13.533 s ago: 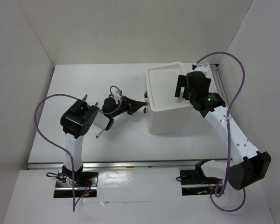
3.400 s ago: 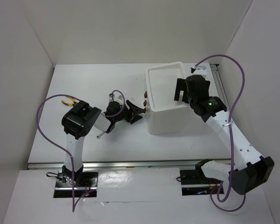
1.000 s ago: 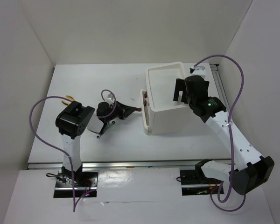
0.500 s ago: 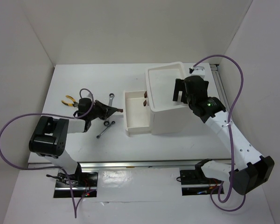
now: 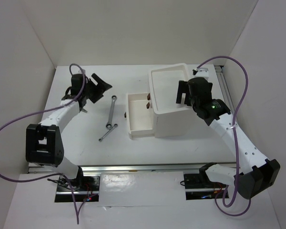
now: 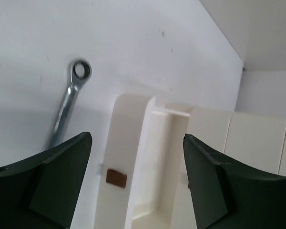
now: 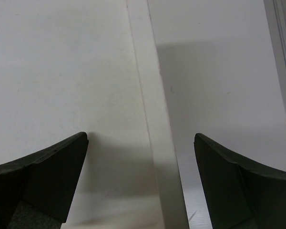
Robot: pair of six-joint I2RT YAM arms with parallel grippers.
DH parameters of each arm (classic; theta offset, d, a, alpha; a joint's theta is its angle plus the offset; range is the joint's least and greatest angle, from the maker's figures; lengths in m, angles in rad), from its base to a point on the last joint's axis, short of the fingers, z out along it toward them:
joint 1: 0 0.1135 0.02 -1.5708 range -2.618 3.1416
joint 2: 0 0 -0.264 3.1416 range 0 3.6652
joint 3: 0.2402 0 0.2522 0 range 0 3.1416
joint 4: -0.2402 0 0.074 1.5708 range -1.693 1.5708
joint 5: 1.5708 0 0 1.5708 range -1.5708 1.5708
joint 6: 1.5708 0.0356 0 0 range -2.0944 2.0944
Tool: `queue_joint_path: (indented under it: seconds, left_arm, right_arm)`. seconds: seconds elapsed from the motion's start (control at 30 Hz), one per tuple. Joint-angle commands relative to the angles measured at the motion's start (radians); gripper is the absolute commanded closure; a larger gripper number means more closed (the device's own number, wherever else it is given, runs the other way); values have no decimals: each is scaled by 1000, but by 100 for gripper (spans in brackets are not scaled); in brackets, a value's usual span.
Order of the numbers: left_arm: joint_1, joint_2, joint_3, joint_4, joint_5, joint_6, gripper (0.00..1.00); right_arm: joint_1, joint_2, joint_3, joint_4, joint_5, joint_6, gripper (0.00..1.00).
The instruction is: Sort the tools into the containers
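Top external: left arm outstretched far back, left gripper splayed wide, empty.

White table inside white walls, metal rail along its near edge

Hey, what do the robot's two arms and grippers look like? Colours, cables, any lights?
The left arm and right arm both have white links with bulky black joint housings. Each ends in a black two-finger gripper, the left gripper and the right gripper, with dark wedge-shaped fingers. Purple cables loop off each arm. A small green light glows near the right wrist.
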Motion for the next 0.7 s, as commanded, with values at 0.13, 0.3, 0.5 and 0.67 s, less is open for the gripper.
queue_joint_path:
  seconds: [0.13,0.3,0.5,0.67]
  left_arm:
    - [-78,291,397,-465,-354,270,14]
    - [-167,445,480,-587,-468,350,14]
    - [-198,552,547,-694,-528,400,17]
    - [-207,588,580,-763,-569,400,30]
  right_arm:
    - [12,40,5,20,-15,-15,0]
    - [21,30,15,9,13,-15,0]
    - [21,20,37,-11,35,-15,0]
    - [21,-25,8,-2,35,-15,0]
